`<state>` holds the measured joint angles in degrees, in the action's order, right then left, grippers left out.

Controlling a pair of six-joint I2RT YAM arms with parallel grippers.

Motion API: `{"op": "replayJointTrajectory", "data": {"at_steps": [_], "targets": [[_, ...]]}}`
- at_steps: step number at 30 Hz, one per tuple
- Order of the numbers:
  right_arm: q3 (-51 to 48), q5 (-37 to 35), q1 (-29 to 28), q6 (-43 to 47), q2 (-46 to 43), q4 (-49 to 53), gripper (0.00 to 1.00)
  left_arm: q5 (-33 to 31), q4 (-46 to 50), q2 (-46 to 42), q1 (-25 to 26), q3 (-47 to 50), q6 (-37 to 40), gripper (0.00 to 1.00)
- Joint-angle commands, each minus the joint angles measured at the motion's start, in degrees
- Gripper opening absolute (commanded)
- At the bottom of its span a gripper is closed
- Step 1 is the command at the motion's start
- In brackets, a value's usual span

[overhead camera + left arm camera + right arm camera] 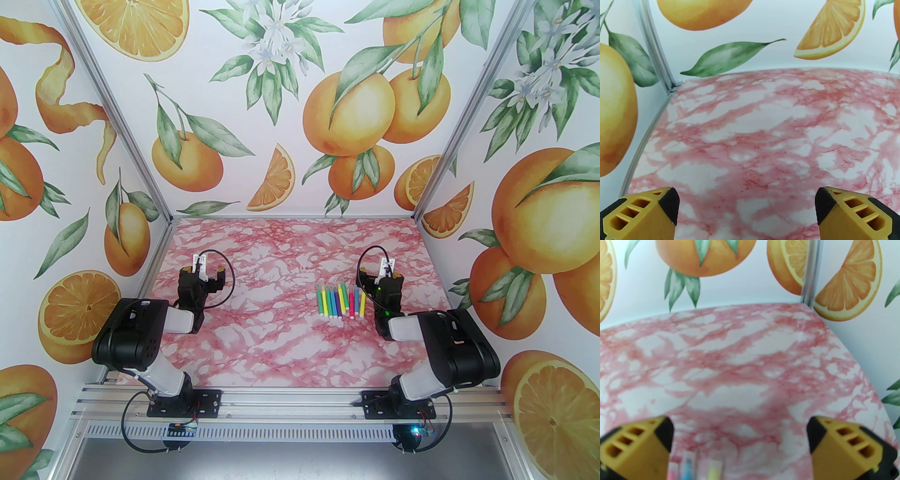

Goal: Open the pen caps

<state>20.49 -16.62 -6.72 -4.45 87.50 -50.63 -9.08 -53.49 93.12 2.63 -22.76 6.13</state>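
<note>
The right claw point(740, 439) stands wide and empty just right of the row of pens point(341, 302), blurred tips of that row showing by its left finger. The pen caps point(341, 287) sit on the pens' far ends, seemingly all fitted. The left claw point(747, 211), also wide and empty, hovers well left of the row over the marbled worktop point(281, 347).

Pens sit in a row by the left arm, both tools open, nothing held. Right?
No. The pens lie by the right arm, beside the right tool, as the top view shows. Both tools are open, the left tool included, and nothing is held.
</note>
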Motion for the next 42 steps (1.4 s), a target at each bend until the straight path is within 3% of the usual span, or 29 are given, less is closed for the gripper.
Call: {"op": "replayJointTrajectory", "data": {"at_steps": [1, 9, 15, 22, 29, 34, 42], "targets": [[2.3, -3.3, -0.5, -0.3, -5.7, 6.1, 1.00, -0.9, 5.3, -5.6, 0.3, -2.0, -0.2, 1.00], [11.3, -10.8, -3.6, -5.4, -15.9, 36.6, 0.99, -2.8, 22.8, -17.5, 3.1, -5.8, -2.8, 1.00], [18.8, -5.3, -3.7, -14.9, -20.0, 58.0, 0.92, -0.9, 31.1, -23.8, 6.7, -8.2, -3.4, 1.00], [22.8, -0.5, -3.7, -20.5, -17.5, 73.7, 0.82, -0.6, 42.2, -28.3, 9.8, -11.3, -5.6, 1.00], [25.5, 3.3, -3.7, -19.9, -13.4, 81.9, 0.71, 0.5, 49.9, -30.6, 11.0, -14.3, -8.2, 1.00], [26.6, 6.4, -3.7, -20.1, -10.7, 83.3, 0.59, 0.9, 53.4, -31.1, 11.5, -16.3, -8.2, 1.00], [25.9, 10.3, -3.7, -20.2, -7.2, 84.1, 0.51, 1.7, 55.4, -31.3, 11.8, -17.7, -8.3, 1.00]]}}
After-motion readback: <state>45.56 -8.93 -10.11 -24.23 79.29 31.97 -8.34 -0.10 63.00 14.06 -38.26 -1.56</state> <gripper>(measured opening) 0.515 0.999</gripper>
